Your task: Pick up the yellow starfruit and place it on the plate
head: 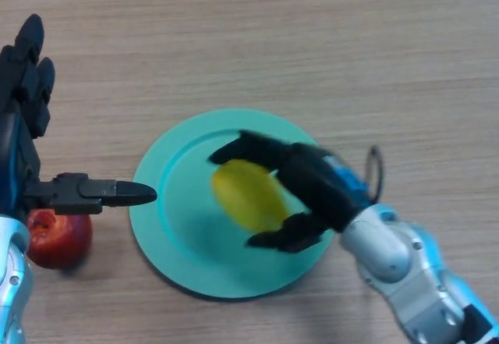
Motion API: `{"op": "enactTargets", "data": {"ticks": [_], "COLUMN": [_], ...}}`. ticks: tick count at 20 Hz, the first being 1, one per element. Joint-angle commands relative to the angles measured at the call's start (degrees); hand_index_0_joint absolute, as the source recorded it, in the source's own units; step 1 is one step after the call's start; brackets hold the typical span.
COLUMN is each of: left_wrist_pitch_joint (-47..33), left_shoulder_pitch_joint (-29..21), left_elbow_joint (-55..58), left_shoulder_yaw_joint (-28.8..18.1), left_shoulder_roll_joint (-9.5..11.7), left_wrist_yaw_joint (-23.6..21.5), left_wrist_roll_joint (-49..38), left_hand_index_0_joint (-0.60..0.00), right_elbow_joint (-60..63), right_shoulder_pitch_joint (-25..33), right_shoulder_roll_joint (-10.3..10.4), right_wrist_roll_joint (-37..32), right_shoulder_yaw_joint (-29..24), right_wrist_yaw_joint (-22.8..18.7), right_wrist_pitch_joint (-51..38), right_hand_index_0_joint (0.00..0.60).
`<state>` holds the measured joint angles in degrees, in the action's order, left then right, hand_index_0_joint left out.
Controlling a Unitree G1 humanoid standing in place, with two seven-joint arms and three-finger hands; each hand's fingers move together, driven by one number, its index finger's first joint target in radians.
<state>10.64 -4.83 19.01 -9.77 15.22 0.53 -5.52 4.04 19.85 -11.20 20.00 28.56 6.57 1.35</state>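
Head view | starfruit (248, 194) gripped in right robot hand (312, 184) | over plate (175, 235)

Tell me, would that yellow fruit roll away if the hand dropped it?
Possibly: the yellow starfruit looks rounded and smooth, so it might roll or slip. The right hand curls round it above the teal plate, whose raised rim would probably stop it.

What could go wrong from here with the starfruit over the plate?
1. The right hand has the yellow starfruit only between curled fingers and thumb; opening while it is above the teal plate may let it roll off.
2. The left hand sits by the plate rim, above the red apple; a stray move could knock either.
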Motion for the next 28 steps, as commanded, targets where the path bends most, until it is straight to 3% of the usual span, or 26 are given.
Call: {"op": "enactTargets", "data": {"ticks": [1, 4, 7, 8, 9, 12, 13, 17, 19, 24, 28], "left_wrist_pitch_joint": [-8.4, -10.8, -11.7, -12.0, -12.1, -12.9, -13.1, -12.8, -12.6, -10.0, -9.0], "left_shoulder_pitch_joint": [-1.8, -1.8, -1.8, -1.7, -1.8, -2.0, -2.0, -2.0, -2.1, -2.6, -2.7], "left_elbow_joint": [2.4, 1.0, 0.1, -0.1, -0.2, -0.8, -1.1, -1.5, -1.7, -0.9, -0.7], "left_shoulder_yaw_joint": [-4.2, -4.7, -4.5, -4.3, -4.3, -4.0, -3.8, -3.5, -3.4, -2.9, -1.9], "left_shoulder_roll_joint": [2.9, 3.1, 3.2, 3.2, 3.2, 3.1, 3.1, 3.1, 3.1, 3.1, 2.6], "left_wrist_yaw_joint": [-0.8, -1.3, -1.6, -1.6, -1.7, -2.1, -2.1, -1.7, -1.7, -1.1, -0.8], "left_wrist_roll_joint": [-1.4, -1.8, -1.5, -1.2, -1.2, -0.8, -0.5, 0.6, 1.1, 0.8, 0.7], "left_hand_index_0_joint": [0.000, 0.000, 0.000, 0.000, 0.000, 0.000, 0.000, 0.000, 0.000, 0.000, 0.000], "right_elbow_joint": [-2.1, -0.7, -1.4, -1.5, -1.2, -0.4, -0.3, -0.3, -1.8, -13.3, -21.7], "right_shoulder_pitch_joint": [3.9, 1.9, 1.3, 1.3, 1.4, 2.3, 2.7, 3.7, 3.4, -0.3, -3.0], "right_shoulder_roll_joint": [0.3, 0.3, 0.3, 0.3, 0.3, 0.3, 0.3, 0.3, 0.3, 0.3, -0.2], "right_wrist_roll_joint": [-4.0, -7.3, -5.4, -5.0, -4.6, -2.4, -2.3, -2.2, -2.2, -3.9, -9.3], "right_shoulder_yaw_joint": [-0.9, 1.1, 0.1, -0.1, -0.1, -1.1, -1.4, -3.8, -6.2, -17.0, -25.8], "right_wrist_yaw_joint": [-7.3, -5.8, -2.6, -2.3, -2.4, -2.8, -3.1, -5.3, -4.5, 4.4, 8.8], "right_wrist_pitch_joint": [-4.3, -3.7, -0.8, -0.6, -0.8, -0.5, -0.4, -2.7, -3.1, 2.6, 8.2], "right_hand_index_0_joint": [0.600, 0.600, 0.600, 0.550, 0.450, 0.050, 0.000, 0.000, 0.000, 0.000, 0.000]}}
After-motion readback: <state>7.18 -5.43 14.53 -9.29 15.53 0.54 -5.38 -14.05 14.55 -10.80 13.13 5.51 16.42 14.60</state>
